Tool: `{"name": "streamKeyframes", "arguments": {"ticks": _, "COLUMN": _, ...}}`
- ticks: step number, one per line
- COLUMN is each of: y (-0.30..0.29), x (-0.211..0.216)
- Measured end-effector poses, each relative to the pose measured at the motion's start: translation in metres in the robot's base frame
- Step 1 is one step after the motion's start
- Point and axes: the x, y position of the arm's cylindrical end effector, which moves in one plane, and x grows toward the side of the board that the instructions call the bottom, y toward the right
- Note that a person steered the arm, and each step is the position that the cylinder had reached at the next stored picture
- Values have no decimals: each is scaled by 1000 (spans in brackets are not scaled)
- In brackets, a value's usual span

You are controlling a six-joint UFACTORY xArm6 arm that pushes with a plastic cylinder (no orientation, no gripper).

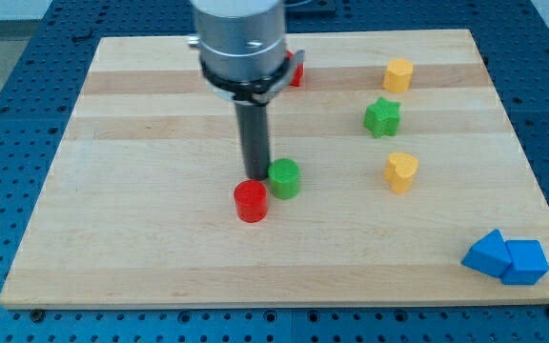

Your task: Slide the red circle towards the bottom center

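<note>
So in the camera view my tip [255,178] sits right at the top edge of the red circle [251,202], touching or nearly so. There are no fingers here, just the rod. The red circle sits a bit left of the table [141,238] middle, with the green circle [285,178] just beside it on the view's right. Two blue blocks [506,257] sit bottom right.

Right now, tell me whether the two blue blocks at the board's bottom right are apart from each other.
No: the two blue blocks sit pressed side by side near the board's bottom-right corner, with no gap showing between them.
</note>
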Motion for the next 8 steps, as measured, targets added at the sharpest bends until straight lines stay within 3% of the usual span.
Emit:
{"name": "streamKeyframes", "arguments": {"ticks": 1, "y": -6, "x": 0}}
{"name": "streamKeyframes", "arguments": {"ticks": 2, "y": -60, "x": 8}}
{"name": "streamKeyframes", "arguments": {"ticks": 3, "y": -62, "x": 11}}
{"name": "streamKeyframes", "arguments": {"ticks": 5, "y": -6, "x": 11}}
{"name": "streamKeyframes", "arguments": {"ticks": 8, "y": -7, "x": 74}}
